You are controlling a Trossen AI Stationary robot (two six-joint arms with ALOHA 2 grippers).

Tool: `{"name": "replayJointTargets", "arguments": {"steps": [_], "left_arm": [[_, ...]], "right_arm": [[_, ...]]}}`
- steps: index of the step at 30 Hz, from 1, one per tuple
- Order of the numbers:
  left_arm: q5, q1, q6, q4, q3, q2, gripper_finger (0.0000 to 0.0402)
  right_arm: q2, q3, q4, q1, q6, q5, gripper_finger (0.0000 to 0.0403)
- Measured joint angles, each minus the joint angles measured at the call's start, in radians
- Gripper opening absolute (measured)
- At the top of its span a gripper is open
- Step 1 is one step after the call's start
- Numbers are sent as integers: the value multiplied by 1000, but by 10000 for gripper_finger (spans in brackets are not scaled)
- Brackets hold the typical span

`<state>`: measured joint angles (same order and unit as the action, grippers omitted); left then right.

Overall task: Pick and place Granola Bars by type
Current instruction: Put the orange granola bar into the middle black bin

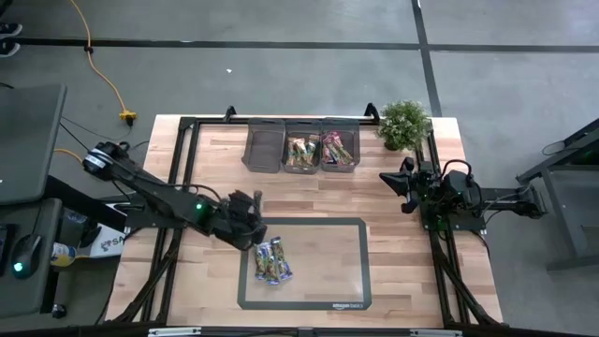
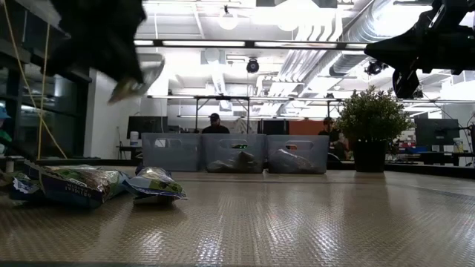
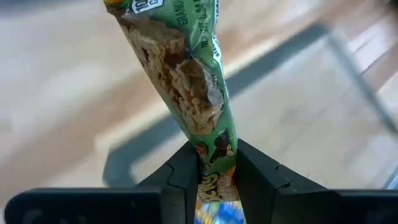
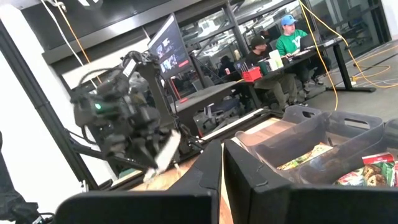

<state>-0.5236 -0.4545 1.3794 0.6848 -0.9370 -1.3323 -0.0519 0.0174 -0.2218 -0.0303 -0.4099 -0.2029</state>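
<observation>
The left gripper (image 3: 216, 177) pinches one end of a green-wrapped granola bar (image 3: 186, 81) above the mat's (image 1: 351, 267) left edge, its long axis running straight out from the fingertips. The right gripper (image 1: 391, 188), fingers pressed together, waits beside the potted plant (image 1: 404, 124).

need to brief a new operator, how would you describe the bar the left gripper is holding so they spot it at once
Start at the grey-bordered mat on the wooden table, then go to its left corner, where the left gripper hangs. The green-wrapped granola bar is clamped by one end between its fingers, lifted off the table, unlike the loose bars lying on the mat.
</observation>
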Motion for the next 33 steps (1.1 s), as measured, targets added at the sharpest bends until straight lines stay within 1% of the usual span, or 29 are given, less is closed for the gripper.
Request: {"name": "replayJointTargets", "arguments": {"steps": [3, 6, 8, 10, 12, 14, 20, 22, 25, 28, 31, 33], "left_arm": [[-118, -21, -89, 0, -36, 23, 85], [-219, -36, -219, -3, -90, 28, 85], [-273, -45, -345, -18, -137, 33, 85], [-308, -43, -472, -51, -188, 34, 85], [-341, -43, -575, -46, -239, 33, 85], [-385, -43, -654, -58, -293, 33, 85], [-590, -43, -858, -56, -424, 33, 85], [-631, -43, -924, -58, -458, 33, 85], [-672, -42, -1014, -71, -495, 33, 85], [-690, -24, -1136, -152, -513, 33, 85], [-630, 11, -1244, -219, -534, 33, 85], [-585, 40, -1268, -239, -545, 33, 85]], "right_arm": [[0, 0, 2, 0, 0, 0, 0], [0, 0, 0, 0, 0, 0, 0], [0, 0, 1, 0, 0, 0, 0], [0, 0, 1, 0, 0, 0, 0], [0, 0, 1, 0, 0, 0, 0], [-1, 0, -1, 0, 0, 0, 0], [0, 0, 1, 0, 0, 0, 0], [0, 0, 0, 0, 0, 0, 0], [0, 0, 0, 0, 0, 0, 0], [0, 0, 0, 0, 0, 0, 0], [0, 0, 1, 0, 0, 0, 0], [0, 0, 0, 0, 0, 0, 0]]}}
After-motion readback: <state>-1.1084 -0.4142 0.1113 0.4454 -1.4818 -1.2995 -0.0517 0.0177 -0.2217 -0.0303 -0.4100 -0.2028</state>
